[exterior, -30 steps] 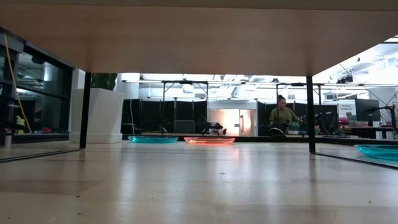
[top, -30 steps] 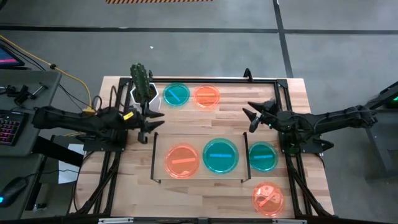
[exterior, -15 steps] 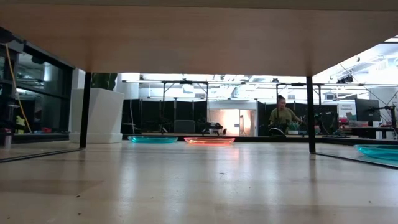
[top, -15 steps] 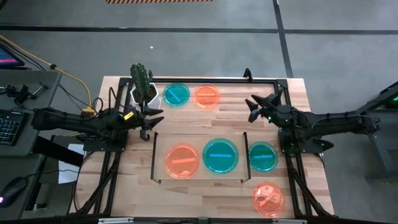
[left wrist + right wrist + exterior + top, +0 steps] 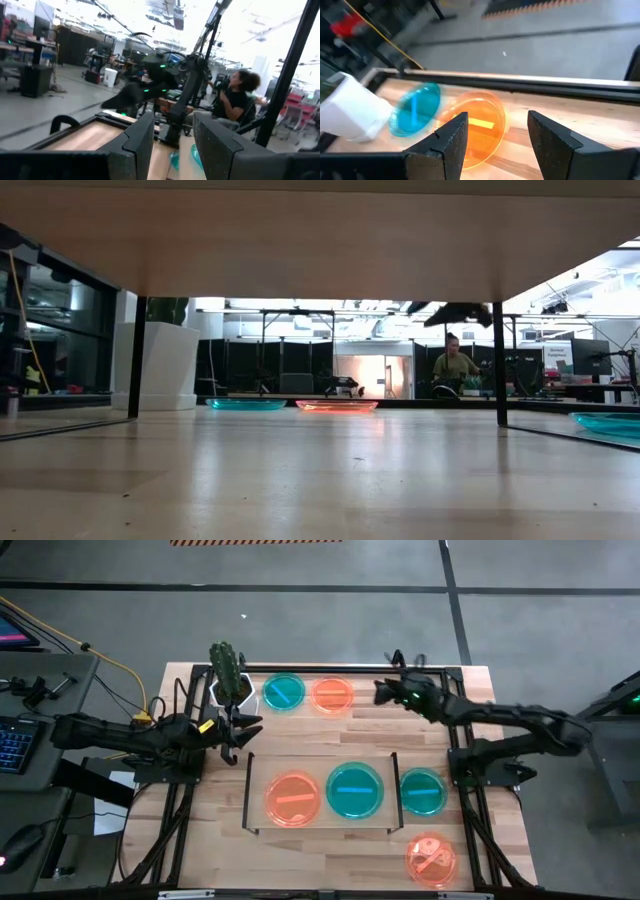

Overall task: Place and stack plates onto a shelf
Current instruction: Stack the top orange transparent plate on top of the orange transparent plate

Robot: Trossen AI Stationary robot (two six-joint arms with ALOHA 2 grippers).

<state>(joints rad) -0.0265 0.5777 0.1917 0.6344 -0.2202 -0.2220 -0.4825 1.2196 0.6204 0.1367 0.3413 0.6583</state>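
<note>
left arm: folded back on my left side, gripper held high, pretty much level
left gripper (image 5: pixel 246 732): fingers (image 5: pixel 140 142) parted, nothing between them, pointing toward the middle
right arm: reaching out long toward the far edge, elbow bent back on my right
right gripper (image 5: pixel 383 692): fingers (image 5: pixel 451 137) partly open, nothing held, tilted down

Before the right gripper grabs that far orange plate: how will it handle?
The orange plate looks thin, translucent plastic: probably light, slightly flexible. Lying flat and shallow, it may slide when nudged; a rim pinch looks safest. The open right gripper is nearby.
</note>
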